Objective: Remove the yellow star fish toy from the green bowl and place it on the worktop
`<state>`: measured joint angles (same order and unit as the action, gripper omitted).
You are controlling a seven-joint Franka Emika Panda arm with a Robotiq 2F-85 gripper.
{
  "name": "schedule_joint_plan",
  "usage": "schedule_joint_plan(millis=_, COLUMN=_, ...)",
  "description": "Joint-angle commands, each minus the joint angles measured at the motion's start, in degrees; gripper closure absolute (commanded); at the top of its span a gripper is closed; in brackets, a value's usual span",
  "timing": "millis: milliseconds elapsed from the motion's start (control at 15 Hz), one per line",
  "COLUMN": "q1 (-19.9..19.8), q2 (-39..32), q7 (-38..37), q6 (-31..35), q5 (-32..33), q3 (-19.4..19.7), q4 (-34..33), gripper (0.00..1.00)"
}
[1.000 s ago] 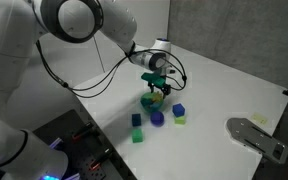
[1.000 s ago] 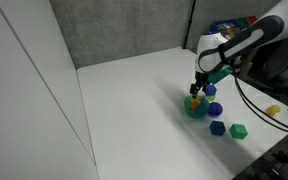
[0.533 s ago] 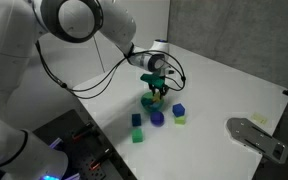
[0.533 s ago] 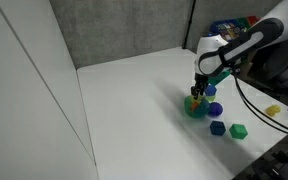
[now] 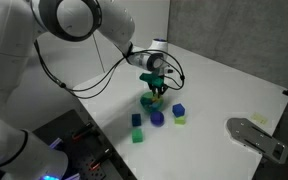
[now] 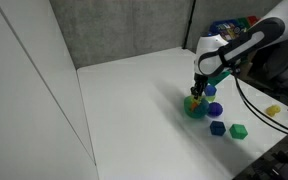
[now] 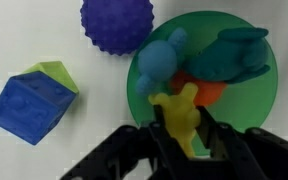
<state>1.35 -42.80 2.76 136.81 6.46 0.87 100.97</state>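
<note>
In the wrist view the yellow star fish toy (image 7: 179, 112) stands at the near rim of the green bowl (image 7: 254, 115), and my gripper (image 7: 189, 140) is shut on its lower part. A teal toy (image 7: 229, 58), a blue toy (image 7: 161, 60) and something orange (image 7: 209, 92) also lie in the bowl. In both exterior views the gripper (image 5: 156, 92) (image 6: 197, 95) reaches down into the bowl (image 5: 148, 102) (image 6: 193, 110) on the white worktop (image 5: 224, 90) (image 6: 134, 110); the star fish is too small to make out there.
A purple-blue spiky ball (image 7: 117, 22) (image 5: 157, 117) lies close beside the bowl, as does a blue and yellow-green cube (image 7: 29, 100). More small blocks (image 5: 137, 120) (image 5: 138, 136) (image 5: 179, 109) (image 6: 238, 130) stand near it. A grey flat object (image 5: 256, 137) lies at the worktop's edge.
The jaws have closed from wide open onto the yellow star fish toy. The arm has stayed over the bowl.
</note>
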Motion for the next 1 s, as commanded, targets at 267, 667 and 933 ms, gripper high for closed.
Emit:
schedule_joint_plan(millis=267, q1=2.4, q2=8.7, q7=-1.4, q6=6.1, q5=1.4, q3=0.4, q4=12.6, gripper=0.9)
schedule_joint_plan(millis=667, q1=2.8, q2=16.3, q7=-1.3, q6=10.3, q5=1.1, q3=0.4, q4=19.5, gripper=0.9)
schedule_joint_plan(millis=933, q1=1.0, q2=19.8, q7=-0.9, q6=9.5, q5=-0.4, q3=0.5, q4=19.8, gripper=0.9)
